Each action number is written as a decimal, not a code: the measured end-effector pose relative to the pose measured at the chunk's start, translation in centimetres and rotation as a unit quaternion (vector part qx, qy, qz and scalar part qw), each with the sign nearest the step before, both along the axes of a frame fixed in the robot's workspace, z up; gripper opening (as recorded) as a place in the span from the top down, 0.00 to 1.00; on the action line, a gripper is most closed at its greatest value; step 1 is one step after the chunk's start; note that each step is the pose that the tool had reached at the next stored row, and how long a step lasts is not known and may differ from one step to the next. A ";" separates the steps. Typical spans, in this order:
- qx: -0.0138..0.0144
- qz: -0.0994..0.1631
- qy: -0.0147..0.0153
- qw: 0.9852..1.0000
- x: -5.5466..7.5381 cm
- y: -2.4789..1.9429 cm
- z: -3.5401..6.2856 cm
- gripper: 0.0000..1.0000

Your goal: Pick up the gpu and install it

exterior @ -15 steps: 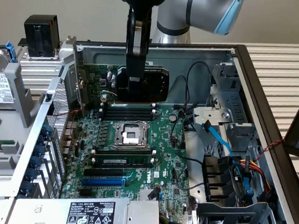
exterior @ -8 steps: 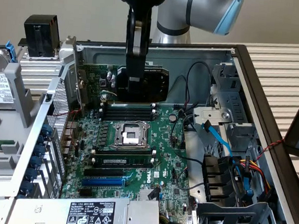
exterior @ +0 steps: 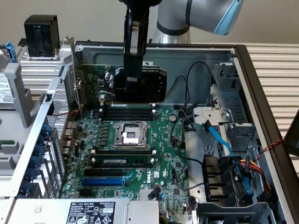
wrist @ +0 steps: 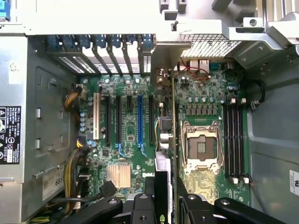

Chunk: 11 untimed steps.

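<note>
Fingers (wrist: 149,188) half-closed, pinching gpu (exterior: 153,86) upright above motherboard (exterior: 134,165).

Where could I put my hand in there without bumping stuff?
Bare spots: the slatted table outside the case, at the exterior view's right, and the grey metal beside the RAM slots. Crowded: the cables beside the motherboard, and around the gpu in the gripper.

Green motherboard (exterior: 134,163), speckled with silver solder points, carries one blue slot (wrist: 139,119) among black ones and one cream slot (wrist: 96,116). Graphics card (exterior: 153,86): black cover. Memory sticks (exterior: 128,112): green. Flat cable (exterior: 218,135): light blue. Wire bundle (exterior: 253,165): red, yellow, black. Case (exterior: 196,58): grey metal; mesh panel (wrist: 205,44): perforated. Label (exterior: 92,218): white, black print. Heat sink (wrist: 118,176): gold, ribbed.
</note>
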<state>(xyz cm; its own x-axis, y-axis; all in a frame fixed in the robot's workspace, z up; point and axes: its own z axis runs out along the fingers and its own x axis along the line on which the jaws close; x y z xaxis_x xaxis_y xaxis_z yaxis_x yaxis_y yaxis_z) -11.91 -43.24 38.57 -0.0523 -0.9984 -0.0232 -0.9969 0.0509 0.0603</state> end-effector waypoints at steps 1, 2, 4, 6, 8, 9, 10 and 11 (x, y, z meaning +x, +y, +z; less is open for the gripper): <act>0.000 0.000 0.000 1.000 0.0 0.19 -0.01 0.73; 0.000 0.000 0.000 1.000 0.0 0.33 -0.04 0.73; 0.000 0.000 0.000 1.000 -0.1 0.39 -0.08 0.73; -0.001 -0.001 0.000 1.000 -0.1 0.39 -0.13 0.73; -0.001 -0.002 0.000 1.000 -0.4 0.39 -0.18 0.73; -0.002 -0.002 0.000 1.000 -0.5 0.39 -0.22 0.73; -0.003 -0.002 0.000 1.000 -0.7 0.39 -0.26 0.73; -0.003 -0.002 0.000 1.000 -0.9 0.39 -0.31 0.73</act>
<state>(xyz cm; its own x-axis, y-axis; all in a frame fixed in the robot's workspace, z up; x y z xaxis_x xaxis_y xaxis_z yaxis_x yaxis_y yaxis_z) -12.77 -42.85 38.27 -0.0560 -0.9983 -0.0173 -0.9967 0.0549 0.0596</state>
